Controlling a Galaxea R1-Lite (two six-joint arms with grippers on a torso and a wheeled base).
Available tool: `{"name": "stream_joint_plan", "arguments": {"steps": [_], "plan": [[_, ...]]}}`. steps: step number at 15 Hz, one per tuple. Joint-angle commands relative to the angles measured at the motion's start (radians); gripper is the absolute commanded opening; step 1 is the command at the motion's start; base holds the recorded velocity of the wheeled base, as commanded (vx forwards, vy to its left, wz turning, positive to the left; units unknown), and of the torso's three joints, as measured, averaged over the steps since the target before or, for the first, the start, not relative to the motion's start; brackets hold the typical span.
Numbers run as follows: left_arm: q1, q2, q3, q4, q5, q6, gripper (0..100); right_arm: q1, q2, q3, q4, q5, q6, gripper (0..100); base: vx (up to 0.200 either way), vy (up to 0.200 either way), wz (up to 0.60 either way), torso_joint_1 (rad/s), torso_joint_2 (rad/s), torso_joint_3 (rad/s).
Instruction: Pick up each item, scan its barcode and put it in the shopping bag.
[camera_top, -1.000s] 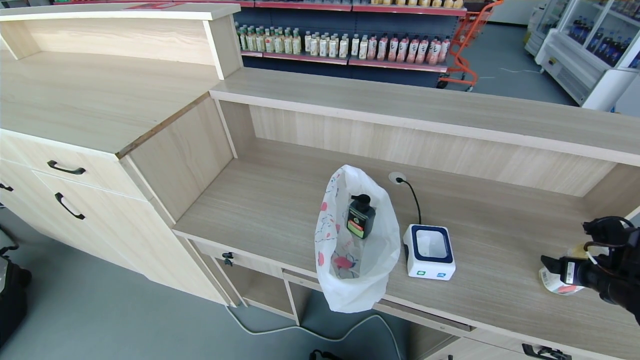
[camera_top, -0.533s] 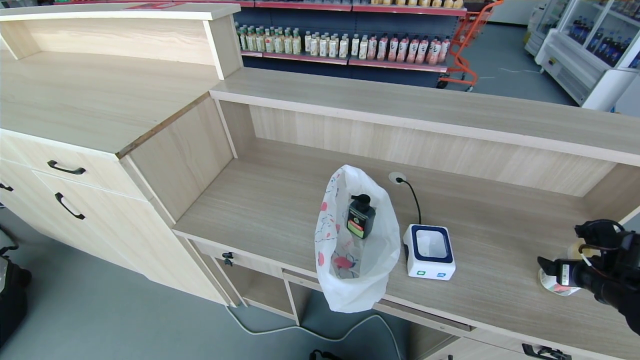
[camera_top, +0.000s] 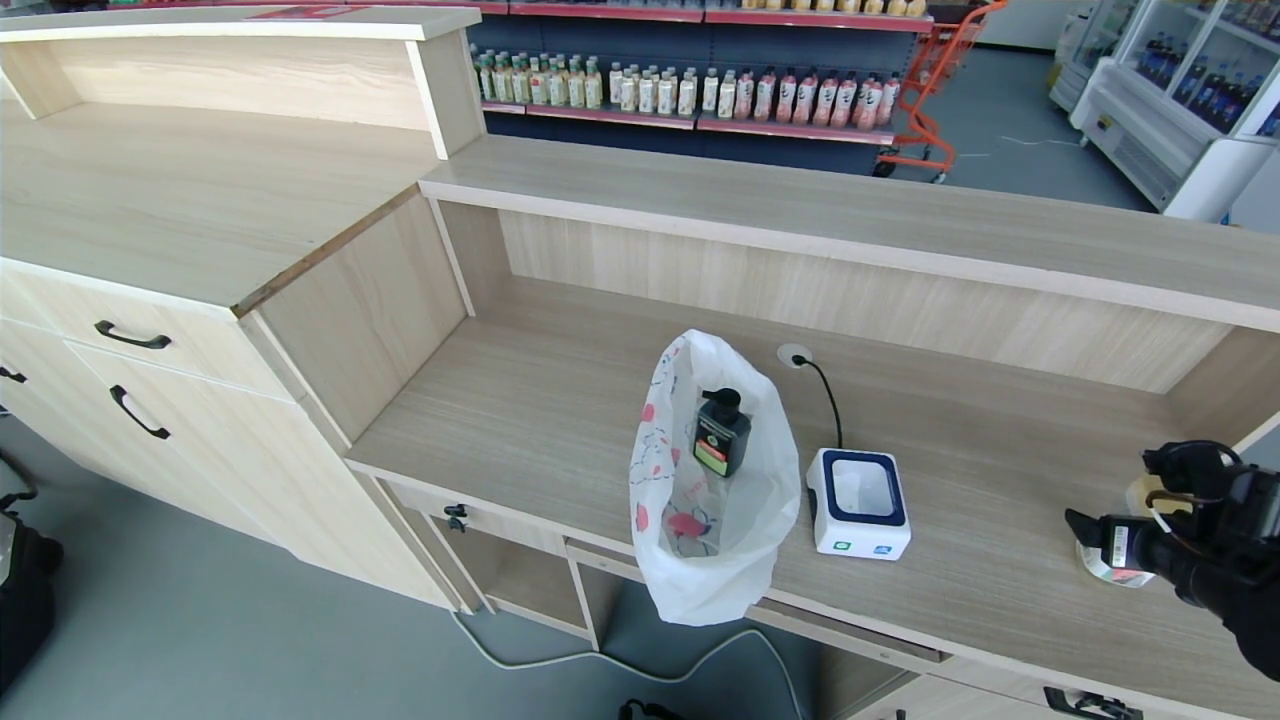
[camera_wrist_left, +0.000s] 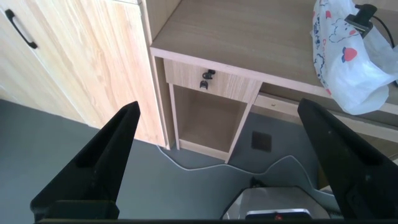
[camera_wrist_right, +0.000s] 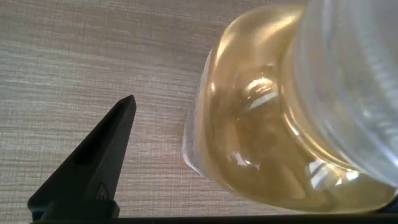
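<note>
A clear bottle of yellow liquid (camera_top: 1103, 569) with a white label stands on the counter at the far right. My right gripper (camera_top: 1116, 545) is open at it, one black finger (camera_wrist_right: 93, 168) a little apart from the bottle's side (camera_wrist_right: 273, 130); the other finger is hidden. The white shopping bag (camera_top: 700, 560) hangs open at the counter's front edge with a black pump bottle (camera_top: 722, 435) upright inside. The white and blue scanner (camera_top: 860, 500) lies just right of the bag. My left gripper (camera_wrist_left: 217, 109) hangs open and holds nothing, high above the counter's level, left of the bag (camera_wrist_left: 348, 68).
A black cable (camera_top: 828, 395) runs from the scanner to a hole in the counter. A raised ledge (camera_top: 850, 215) backs the counter and a taller cabinet (camera_top: 200, 200) stands at the left. Bare counter lies between scanner and bottle. Drawers sit under the front edge.
My right gripper has shifted a little to the left and farther in around the yellow bottle, which stays on the counter. The bag, scanner and left arm have not moved.
</note>
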Motion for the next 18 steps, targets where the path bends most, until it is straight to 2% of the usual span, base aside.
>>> {"name": "stream_joint_plan", "arguments": {"steps": [1, 3, 4, 14, 18], "plan": [[0.000, 0.000, 0.000, 0.000, 0.000, 0.000, 100, 0.012, 0.022, 0.002, -0.015, 0.000, 0.000, 100, 0.000, 0.000, 0.00, 0.000, 0.00, 0.000], [0.000, 0.000, 0.000, 0.000, 0.002, 0.000, 100, 0.017, 0.028, 0.002, -0.024, 0.000, 0.000, 100, 0.000, 0.000, 0.00, 0.000, 0.00, 0.000], [0.000, 0.000, 0.000, 0.000, 0.000, 0.000, 100, 0.025, 0.036, 0.000, -0.046, 0.001, 0.000, 0, 0.000, 0.000, 0.00, 0.000, 0.00, 0.000], [0.000, 0.000, 0.000, 0.000, 0.000, 0.000, 100, 0.043, 0.045, 0.002, -0.127, 0.001, 0.008, 0, 0.000, 0.000, 0.00, 0.000, 0.00, 0.000], [0.000, 0.000, 0.000, 0.000, 0.000, 0.000, 100, 0.046, 0.060, -0.001, -0.193, 0.041, 0.008, 0, 0.000, 0.000, 0.00, 0.000, 0.00, 0.000]]}}
